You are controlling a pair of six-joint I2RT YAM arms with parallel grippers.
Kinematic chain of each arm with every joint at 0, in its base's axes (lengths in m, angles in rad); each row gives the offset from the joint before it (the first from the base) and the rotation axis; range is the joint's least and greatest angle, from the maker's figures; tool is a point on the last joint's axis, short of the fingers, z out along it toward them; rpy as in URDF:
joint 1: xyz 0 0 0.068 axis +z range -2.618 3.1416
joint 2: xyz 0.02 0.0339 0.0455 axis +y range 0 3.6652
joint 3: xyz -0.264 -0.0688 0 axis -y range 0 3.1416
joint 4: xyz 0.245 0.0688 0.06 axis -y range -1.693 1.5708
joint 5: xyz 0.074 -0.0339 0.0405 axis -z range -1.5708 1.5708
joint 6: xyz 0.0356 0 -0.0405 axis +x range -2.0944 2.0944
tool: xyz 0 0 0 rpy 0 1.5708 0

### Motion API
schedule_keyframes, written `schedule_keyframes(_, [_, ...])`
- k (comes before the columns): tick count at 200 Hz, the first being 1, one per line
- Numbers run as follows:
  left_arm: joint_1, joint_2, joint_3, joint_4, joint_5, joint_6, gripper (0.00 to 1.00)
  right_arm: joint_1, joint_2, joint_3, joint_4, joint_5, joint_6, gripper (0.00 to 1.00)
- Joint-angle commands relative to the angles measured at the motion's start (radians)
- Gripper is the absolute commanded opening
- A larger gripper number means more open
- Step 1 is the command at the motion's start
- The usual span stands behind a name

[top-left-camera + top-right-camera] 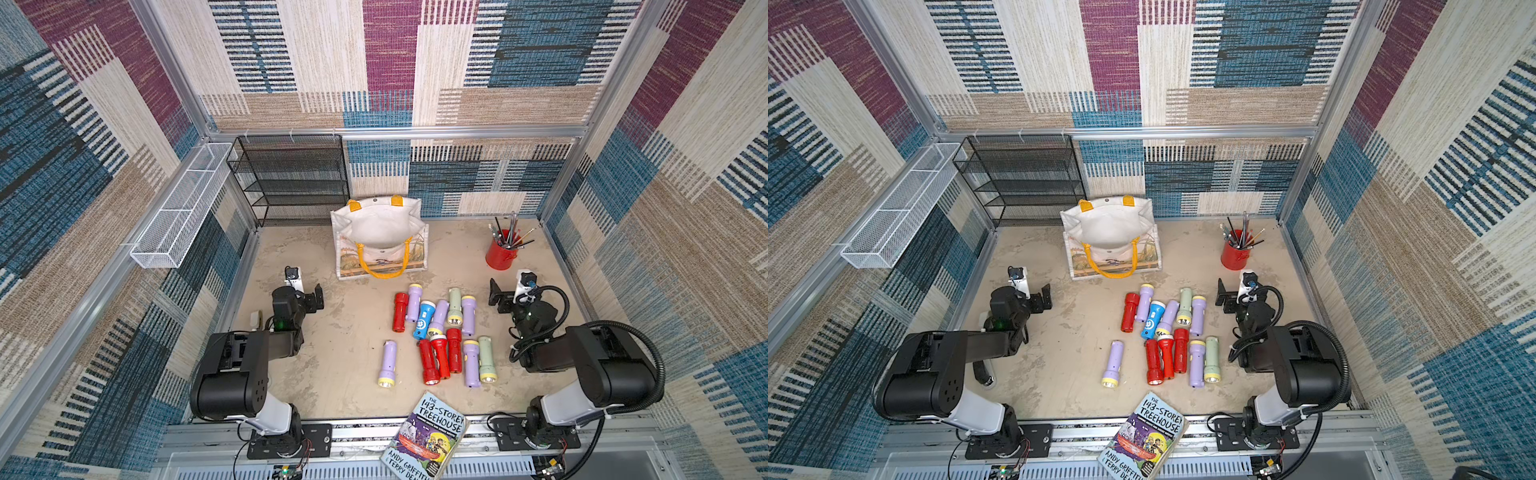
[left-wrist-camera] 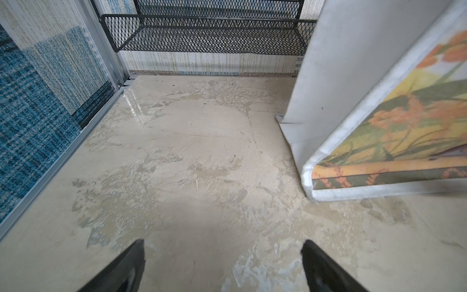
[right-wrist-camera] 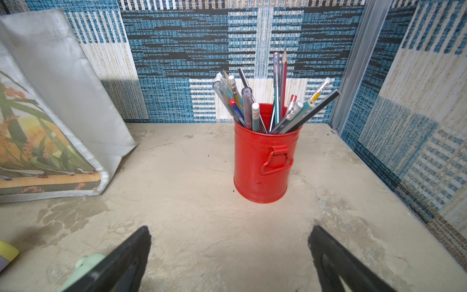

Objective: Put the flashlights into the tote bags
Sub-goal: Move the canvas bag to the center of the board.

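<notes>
blue book (image 1: 428,432) reads "the 143-storey treehouse"; left hand (image 2: 222,250) and right hand (image 3: 230,235) spread, holding nothing.

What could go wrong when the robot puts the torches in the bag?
The flashlights lie bunched and touching, so one grab might pinch two or roll neighbours away. The tote bag is soft, with a yellow handle drooping over its front; it could snag or sag shut. The pencil cup stands near the right tool and might get knocked.
</notes>
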State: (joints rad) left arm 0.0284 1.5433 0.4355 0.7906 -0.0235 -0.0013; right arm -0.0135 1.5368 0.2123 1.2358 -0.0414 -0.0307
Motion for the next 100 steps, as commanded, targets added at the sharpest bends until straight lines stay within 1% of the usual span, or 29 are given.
schedule_keyframes(1, [0.001, -0.001, 0.002, 0.009, -0.001, -0.002, 0.99, 0.0, -0.001, 0.006, 0.034, 0.01, 0.004, 0.99])
schedule_keyframes(100, [0.001, -0.003, -0.001, 0.012, -0.001, -0.002, 0.99, 0.0, -0.006, 0.005, 0.034, 0.018, 0.008, 0.99])
